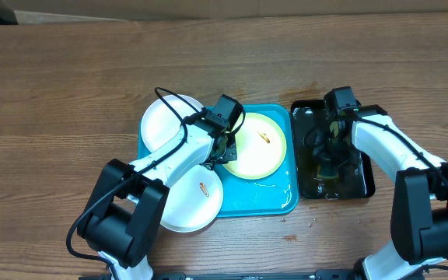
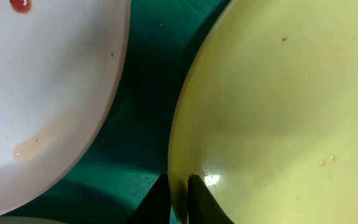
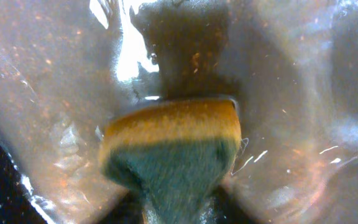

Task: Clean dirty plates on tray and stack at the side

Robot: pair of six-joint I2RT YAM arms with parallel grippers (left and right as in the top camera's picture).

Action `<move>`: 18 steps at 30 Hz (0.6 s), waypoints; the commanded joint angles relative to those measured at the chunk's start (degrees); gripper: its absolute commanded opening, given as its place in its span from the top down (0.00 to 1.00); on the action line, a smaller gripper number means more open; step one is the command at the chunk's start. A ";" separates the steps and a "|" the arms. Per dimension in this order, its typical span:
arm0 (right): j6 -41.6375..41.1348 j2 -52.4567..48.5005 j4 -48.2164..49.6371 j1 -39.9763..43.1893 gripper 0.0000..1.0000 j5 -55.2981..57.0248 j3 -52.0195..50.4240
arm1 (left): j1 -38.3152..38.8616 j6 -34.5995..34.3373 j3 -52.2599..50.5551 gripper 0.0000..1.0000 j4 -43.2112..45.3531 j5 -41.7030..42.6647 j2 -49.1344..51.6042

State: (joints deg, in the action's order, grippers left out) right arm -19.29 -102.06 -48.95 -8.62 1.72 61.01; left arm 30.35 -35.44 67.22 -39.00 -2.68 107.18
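1. Plates (image 1: 259,152) rest on the biggest thing here, the turquoise tray (image 1: 274,198). It has a raised rim, and its smooth floor looks wet near the near right corner, so a plate may slide on it rather than stay put.
2. The black tray (image 1: 303,117) sits just beside the turquoise tray's right edge and holds murky water.
3. The yellow-green plate (image 1: 247,159) fills the far right part of the turquoise tray and carries a small orange smear. It looks stiff, thin and light. The glossy face is probably slick once wetted, so the rim is the only sensible hold.
4. The far white plate (image 1: 162,123) overhangs the tray's far edge at the far left corner. The near white plate (image 1: 197,202) overhangs the near left corner. Those free rims look the easiest places to pinch.
5. The sponge (image 3: 173,143), yellow with a green scouring side, is soft and soaked, and is squeezed to a waist over the black tray's water.
6. The left gripper (image 2: 180,205) is drawn narrow, with a dark finger on either side of the yellow-green plate's left rim, pinching it.
7. The right gripper (image 1: 329,159) holds the sponge down in the black tray.
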 commanded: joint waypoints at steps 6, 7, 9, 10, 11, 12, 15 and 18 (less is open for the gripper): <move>1.55 2.03 -5.66 0.39 0.96 0.20 3.30 | 0.00 5.57 1.14 0.96 0.28 -0.90 0.61; 1.53 2.64 -7.69 0.39 0.96 0.28 4.94 | 0.00 5.70 1.14 0.96 0.26 -0.90 0.61; 1.53 3.78 -10.99 0.39 0.96 0.33 7.32 | 0.00 5.68 1.14 0.96 0.26 -0.90 0.61; 1.53 4.50 -12.46 0.39 0.96 0.31 8.17 | 0.00 5.66 1.14 0.96 0.26 -0.90 0.61; 1.62 5.05 -13.38 0.39 0.96 0.33 8.48 | 0.00 5.66 1.14 0.96 0.26 -0.92 0.61; 1.97 5.49 -13.94 0.35 0.96 0.31 8.48 | -0.07 5.64 1.14 0.96 0.28 -0.90 0.61; 4.72 5.57 -14.82 0.35 0.96 0.35 8.48 | -0.50 5.64 1.14 0.96 0.26 -0.94 0.61; 5.03 5.70 -14.67 0.35 0.96 0.37 8.98 | -1.49 5.64 1.16 0.96 0.09 -1.01 0.61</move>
State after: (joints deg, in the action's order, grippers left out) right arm -15.99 -97.32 -63.68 -8.60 1.72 68.51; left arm 30.11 -31.27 67.42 -38.74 -2.59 107.18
